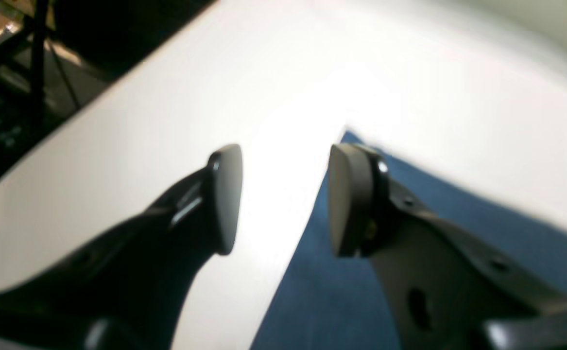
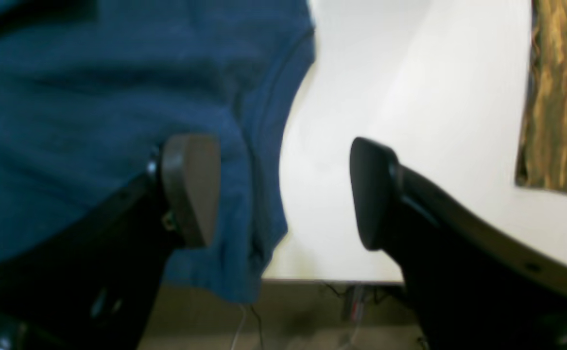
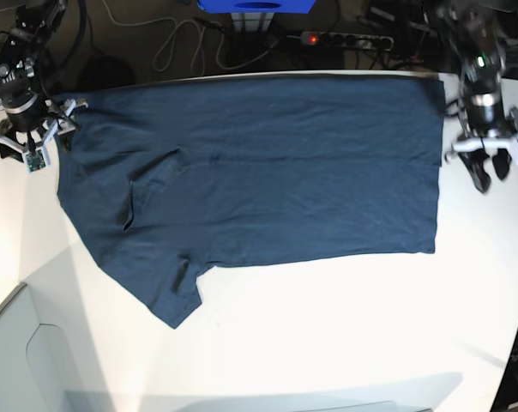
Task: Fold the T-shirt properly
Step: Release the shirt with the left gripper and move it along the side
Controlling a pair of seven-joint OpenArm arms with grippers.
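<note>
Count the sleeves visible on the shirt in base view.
1. On the T-shirt, one sleeve sticks out toward the table's near edge, lower left of the body. The other may be folded under or hidden along the far edge; none shows there.

Both arms were dark, black-bodied machines with silvery-white fittings near the wrists, as the base view showed. The left gripper [image 1: 283, 199] had two black curved fingers, each ending in a flat, rounded pad [image 1: 227, 197] of dull grey-brown, with a small bright screw head beside the pad and dark recessed holes along the finger. The right gripper [image 2: 285, 192] was built alike: black fingers, a brownish-grey pad [image 2: 191, 189] on one side and a darker one opposite.
</note>
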